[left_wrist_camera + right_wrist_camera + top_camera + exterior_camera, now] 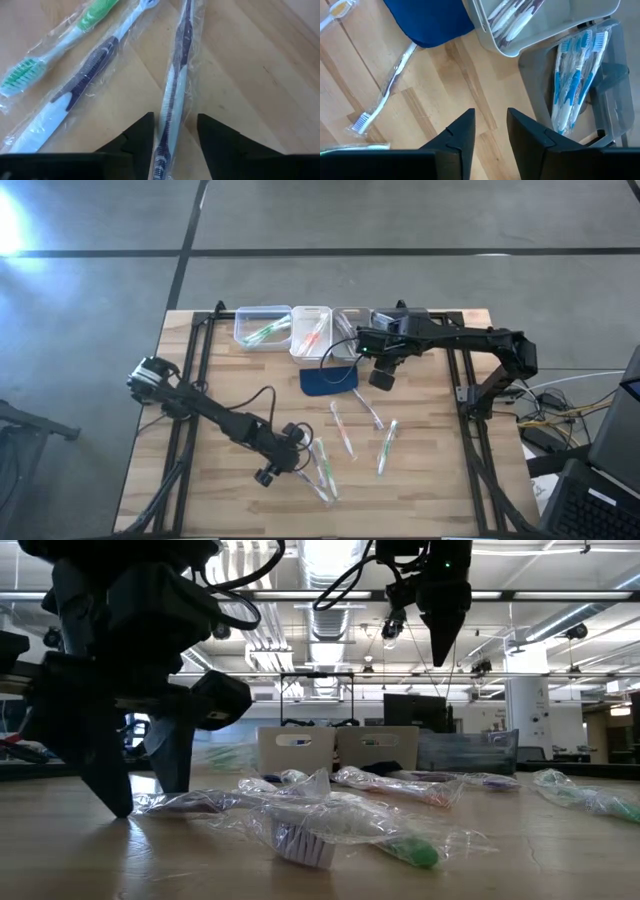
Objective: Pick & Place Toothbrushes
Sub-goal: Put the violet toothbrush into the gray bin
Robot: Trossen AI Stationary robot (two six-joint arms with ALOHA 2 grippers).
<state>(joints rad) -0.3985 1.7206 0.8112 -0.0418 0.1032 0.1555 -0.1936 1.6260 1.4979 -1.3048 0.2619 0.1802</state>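
Several wrapped toothbrushes lie on the wooden table [230, 390]. My left gripper [175, 145] is low over the near group [322, 472], open. Its fingers stand on either side of a wrapped toothbrush with dark grey accents [176, 75]. Whether they touch the wrapper, I cannot tell. Beside it lie another grey-accented toothbrush [82, 75] and a green one [55, 47]. My right gripper [490, 135] hangs high over the table near the dark blue pad [328, 380], open with a narrow gap and nothing between its fingers.
A row of bins stands at the far edge: a clear bin with green toothbrushes [262, 327], a white one with orange ones [312, 332], one with grey ones [520, 20] and one with blue ones [575, 80]. Loose toothbrushes [343, 428], [387, 445] lie mid-table.
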